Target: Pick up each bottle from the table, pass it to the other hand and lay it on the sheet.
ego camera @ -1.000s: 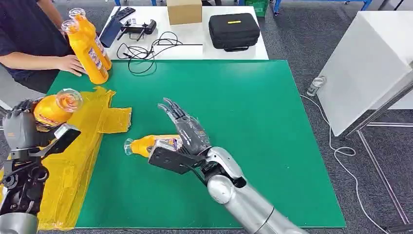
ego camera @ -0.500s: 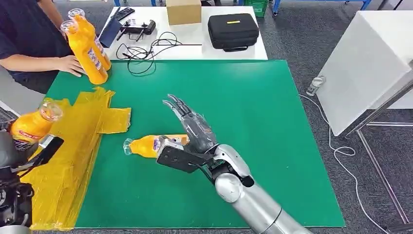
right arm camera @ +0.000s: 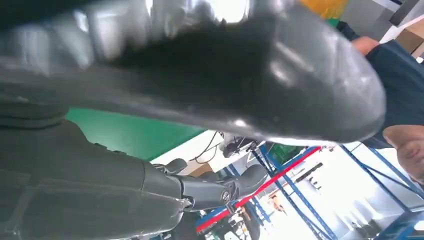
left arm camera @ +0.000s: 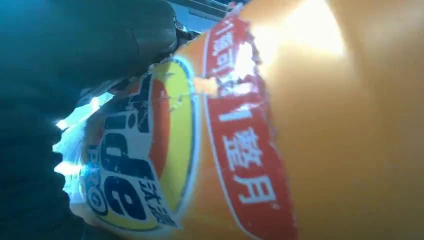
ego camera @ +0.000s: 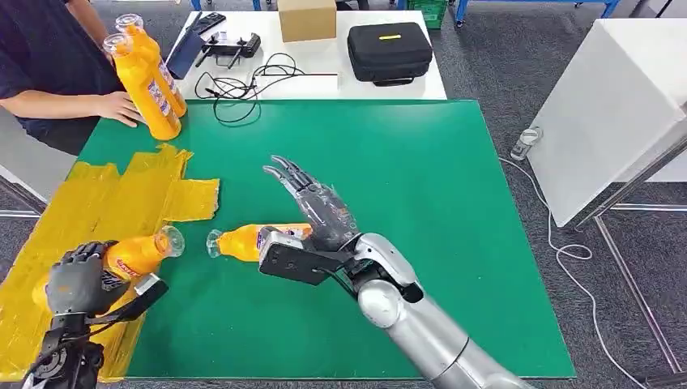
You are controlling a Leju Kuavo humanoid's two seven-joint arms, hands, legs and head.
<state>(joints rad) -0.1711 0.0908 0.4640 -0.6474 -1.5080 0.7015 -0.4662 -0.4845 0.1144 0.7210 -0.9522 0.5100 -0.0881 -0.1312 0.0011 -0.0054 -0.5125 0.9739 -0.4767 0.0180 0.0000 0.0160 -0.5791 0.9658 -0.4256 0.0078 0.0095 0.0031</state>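
My left hand (ego camera: 78,285) grips an orange bottle (ego camera: 138,254) and holds it low over the yellow sheet (ego camera: 97,203), cap toward the green table. Close up, this bottle's label (left arm camera: 210,150) shows in the left wrist view. A second orange bottle (ego camera: 243,241) lies on its side on the green table, cap to the left. My right hand (ego camera: 312,220) hovers over its base with fingers spread, holding nothing. Whether the hand touches the bottle I cannot tell. Two more orange bottles (ego camera: 150,77) stand at the far left corner, beside a person's hand (ego camera: 121,107).
The green table (ego camera: 421,203) has open room to the right of my right arm. Behind it, a white table holds a black case (ego camera: 389,50), a cardboard box (ego camera: 306,18), cables and a controller. A white panel (ego camera: 608,105) stands on the right.
My left hand has brought its bottle down from high at the left to low over the sheet and tipped it flat. The right hand has barely moved.
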